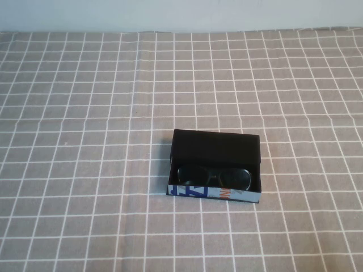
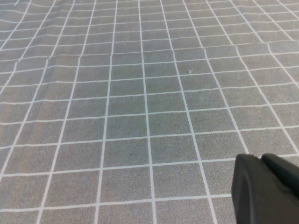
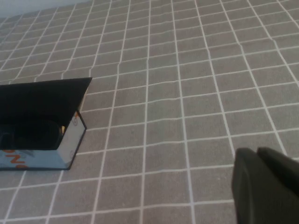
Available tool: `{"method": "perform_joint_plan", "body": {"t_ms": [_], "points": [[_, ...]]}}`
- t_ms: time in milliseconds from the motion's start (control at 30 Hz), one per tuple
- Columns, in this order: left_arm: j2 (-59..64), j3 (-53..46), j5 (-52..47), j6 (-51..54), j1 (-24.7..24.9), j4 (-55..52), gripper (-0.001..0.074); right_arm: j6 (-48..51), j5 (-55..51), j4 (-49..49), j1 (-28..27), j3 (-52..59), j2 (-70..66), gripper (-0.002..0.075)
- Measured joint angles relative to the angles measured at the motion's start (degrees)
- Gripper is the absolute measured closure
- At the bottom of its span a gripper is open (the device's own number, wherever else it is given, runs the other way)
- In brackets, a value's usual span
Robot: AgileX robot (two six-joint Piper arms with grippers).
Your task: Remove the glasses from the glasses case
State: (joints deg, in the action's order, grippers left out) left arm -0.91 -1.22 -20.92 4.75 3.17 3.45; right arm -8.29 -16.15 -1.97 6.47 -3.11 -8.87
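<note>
The glasses case (image 1: 215,194) lies open near the table's middle, black flap lid folded back, its white front side with blue and orange print facing me. The black glasses (image 1: 214,177) with dark lenses lie inside it. The case also shows in the right wrist view (image 3: 70,140), with the glasses (image 3: 28,135) dark inside. My left gripper (image 2: 261,161) shows only in the left wrist view, shut and empty over bare cloth. My right gripper (image 3: 257,154) shows only in the right wrist view, shut and empty, well to the case's right. Neither arm shows in the high view.
A grey tablecloth (image 1: 85,113) with a white grid covers the whole table. A pale wall (image 1: 181,14) runs along the far edge.
</note>
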Motion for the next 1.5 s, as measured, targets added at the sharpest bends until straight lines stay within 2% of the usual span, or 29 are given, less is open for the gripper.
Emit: {"method": "perform_joint_plan", "body": {"t_ms": [200,367,1133,1200,1367,1433,1500], "points": [[0.00,0.00,0.00,0.00,0.00,0.00,0.0740,0.00,7.51,0.56,0.00,3.14,0.00,0.0744],[0.00,0.00,0.00,0.00,0.00,0.00,0.0740,0.00,15.75,6.17,0.00,3.14,0.00,0.0745],[0.00,0.00,0.00,0.00,0.00,0.00,0.0740,0.00,13.82,9.19,0.00,3.14,0.00,0.0744],[0.00,0.00,0.00,0.00,0.00,0.00,0.0740,0.00,16.82,9.32,0.00,3.26,0.00,0.0745],[0.00,0.00,0.00,0.00,0.00,0.00,0.0740,1.36,41.81,9.96,0.00,-0.09,-0.03,0.0744],[0.00,0.00,0.00,0.00,0.00,0.00,0.0740,2.01,44.62,10.53,0.00,-4.55,-0.69,0.0745],[0.00,0.00,0.00,0.00,0.00,0.00,0.0740,2.24,41.52,11.07,0.00,-9.84,-1.92,0.0745]]}}
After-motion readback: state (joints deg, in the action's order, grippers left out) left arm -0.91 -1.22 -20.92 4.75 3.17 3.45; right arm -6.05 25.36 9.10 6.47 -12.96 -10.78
